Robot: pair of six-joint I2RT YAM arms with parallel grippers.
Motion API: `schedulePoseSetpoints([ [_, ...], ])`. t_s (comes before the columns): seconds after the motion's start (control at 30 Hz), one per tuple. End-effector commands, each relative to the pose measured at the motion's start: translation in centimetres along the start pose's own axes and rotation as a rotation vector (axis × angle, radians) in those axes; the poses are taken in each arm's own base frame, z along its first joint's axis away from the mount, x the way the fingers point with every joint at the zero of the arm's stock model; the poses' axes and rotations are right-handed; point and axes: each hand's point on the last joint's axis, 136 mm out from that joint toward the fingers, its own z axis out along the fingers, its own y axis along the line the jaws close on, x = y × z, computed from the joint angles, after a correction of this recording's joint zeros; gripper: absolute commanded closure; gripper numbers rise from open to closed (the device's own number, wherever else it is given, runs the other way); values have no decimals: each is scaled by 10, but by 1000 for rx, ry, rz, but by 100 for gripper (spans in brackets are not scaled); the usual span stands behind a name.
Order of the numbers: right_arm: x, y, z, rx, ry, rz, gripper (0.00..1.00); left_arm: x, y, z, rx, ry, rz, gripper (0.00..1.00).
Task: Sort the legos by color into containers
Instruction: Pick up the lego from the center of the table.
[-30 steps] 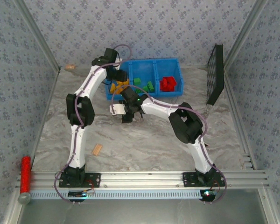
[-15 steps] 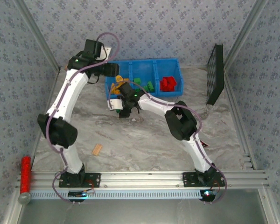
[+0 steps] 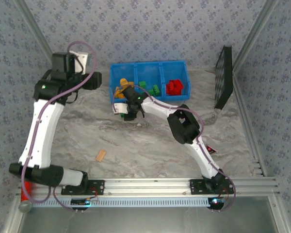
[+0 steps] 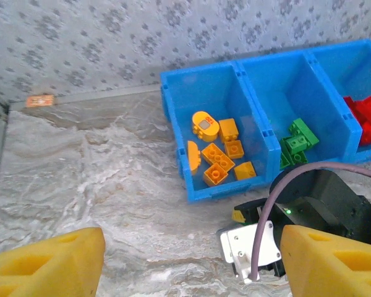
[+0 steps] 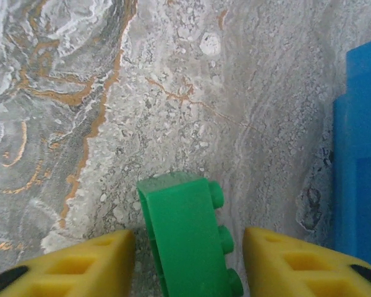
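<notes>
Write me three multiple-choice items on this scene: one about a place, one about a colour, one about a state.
1. Seen from above, which compartment of the blue bin holds the red bricks?
A. left
B. middle
C. right

2. What colour is the brick between the right fingers?
A. green
B. red
C. orange

3. How do the left fingers stand?
A. clamped on a red brick
B. spread apart with nothing between them
C. closed on a wooden block

Answers:
1 C: the red pile lies at the bin's right-hand end.
2 A: the right wrist view shows a green studded brick on the table.
3 B: the left wrist view shows a wide gap between them, and only the table and bin lie beyond it.
</notes>
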Motion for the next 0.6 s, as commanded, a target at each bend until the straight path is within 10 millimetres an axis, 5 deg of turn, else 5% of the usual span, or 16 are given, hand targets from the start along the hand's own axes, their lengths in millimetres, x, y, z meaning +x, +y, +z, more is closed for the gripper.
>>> schedulePoseSetpoints([
  [0.0,3,13,13,-46,17,61,64,9,13,-16,-45,-9,4,24],
  [0.13,5,20,10,-39,49,50,77,24,23,-25,-70,13,-6,23],
  [0.27,8,10,-15,18,45,132,86,38,40,-38,-106,-10,-47,21],
  [0.57,36,-76,-154,263,-95,519,89,71,66,-43,-155,16,-102,18],
])
